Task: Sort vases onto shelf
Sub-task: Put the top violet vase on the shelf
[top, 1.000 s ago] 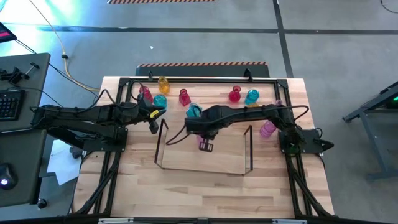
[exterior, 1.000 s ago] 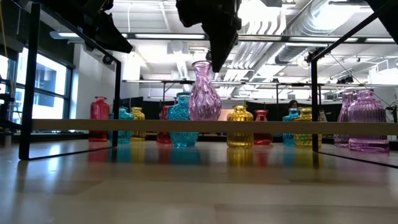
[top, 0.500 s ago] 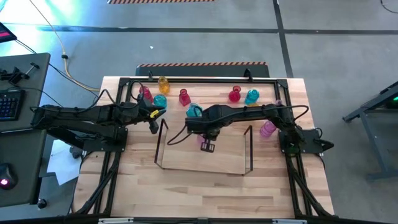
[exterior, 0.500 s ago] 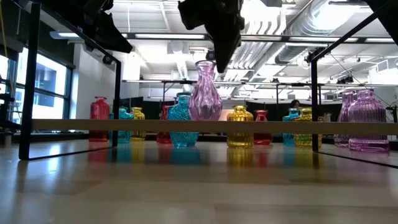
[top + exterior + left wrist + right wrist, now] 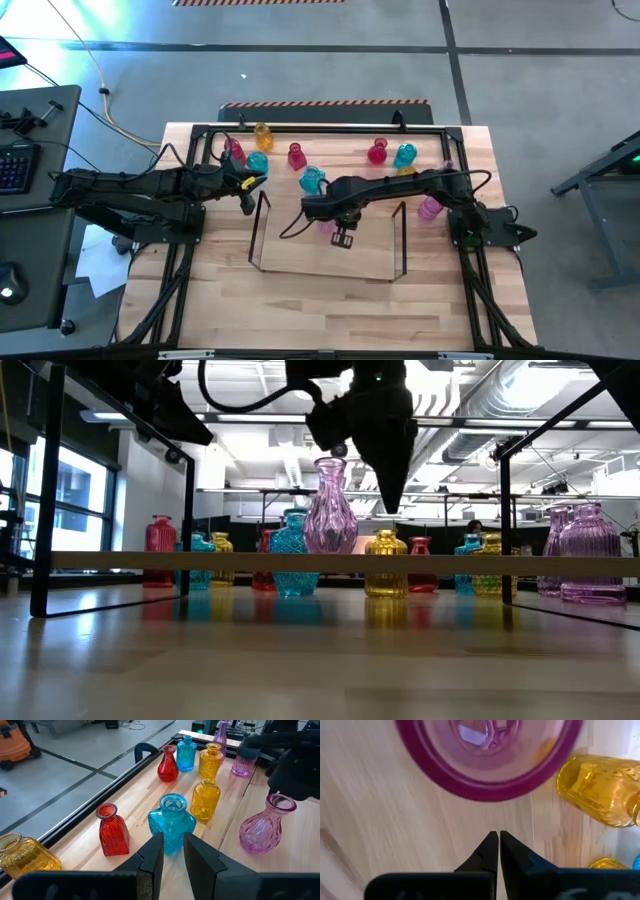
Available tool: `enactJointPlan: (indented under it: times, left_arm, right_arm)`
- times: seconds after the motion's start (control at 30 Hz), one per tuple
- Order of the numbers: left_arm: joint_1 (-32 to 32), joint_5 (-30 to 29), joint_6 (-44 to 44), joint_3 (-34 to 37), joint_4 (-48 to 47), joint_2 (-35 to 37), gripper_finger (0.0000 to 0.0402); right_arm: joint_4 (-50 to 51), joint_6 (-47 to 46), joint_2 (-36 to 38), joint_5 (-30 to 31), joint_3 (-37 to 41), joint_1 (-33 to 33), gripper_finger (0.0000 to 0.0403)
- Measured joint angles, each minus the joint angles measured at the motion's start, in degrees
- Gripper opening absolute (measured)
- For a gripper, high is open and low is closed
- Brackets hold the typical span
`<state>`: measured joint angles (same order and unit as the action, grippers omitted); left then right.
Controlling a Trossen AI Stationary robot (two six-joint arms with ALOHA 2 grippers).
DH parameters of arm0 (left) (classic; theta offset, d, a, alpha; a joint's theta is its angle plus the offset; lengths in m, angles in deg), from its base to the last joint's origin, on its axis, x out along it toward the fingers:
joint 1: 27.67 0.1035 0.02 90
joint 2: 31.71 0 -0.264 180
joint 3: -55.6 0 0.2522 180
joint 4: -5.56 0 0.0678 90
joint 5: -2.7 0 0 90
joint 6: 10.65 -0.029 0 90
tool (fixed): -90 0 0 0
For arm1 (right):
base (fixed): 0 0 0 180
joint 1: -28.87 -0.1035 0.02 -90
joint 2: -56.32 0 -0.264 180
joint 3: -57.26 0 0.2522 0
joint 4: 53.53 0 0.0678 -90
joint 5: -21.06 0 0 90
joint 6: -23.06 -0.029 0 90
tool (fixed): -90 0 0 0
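Pink translucent glass vase — upright on clear tray shelf, just beside right hand, which hangs shut, empty; left hand farther, slightly parted, empty.

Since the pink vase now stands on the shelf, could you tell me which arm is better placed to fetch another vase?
Probably left: its end effector points at the cyan vase; the right hangs shut over the shelf.
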<state>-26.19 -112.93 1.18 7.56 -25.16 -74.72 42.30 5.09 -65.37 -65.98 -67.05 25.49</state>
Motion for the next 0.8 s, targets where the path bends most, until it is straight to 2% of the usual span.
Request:
enactJointPlan:
  times: [0.43, 0.8]
  left_arm:
    - [0.0, 0.0, 0.0, 0.0, -0.1, 0.0, 0.0067]
    - [0.0, 0.0, 0.0, 0.0, 0.0, 0.0, 0.0067]
  right_arm:
    - [-7.0, 2.9, 0.0, -0.3, 0.1, 0.1, 0.0000]
    - [-10.9, 5.0, 0.1, -3.0, 0.1, 0.6, 0.0000]
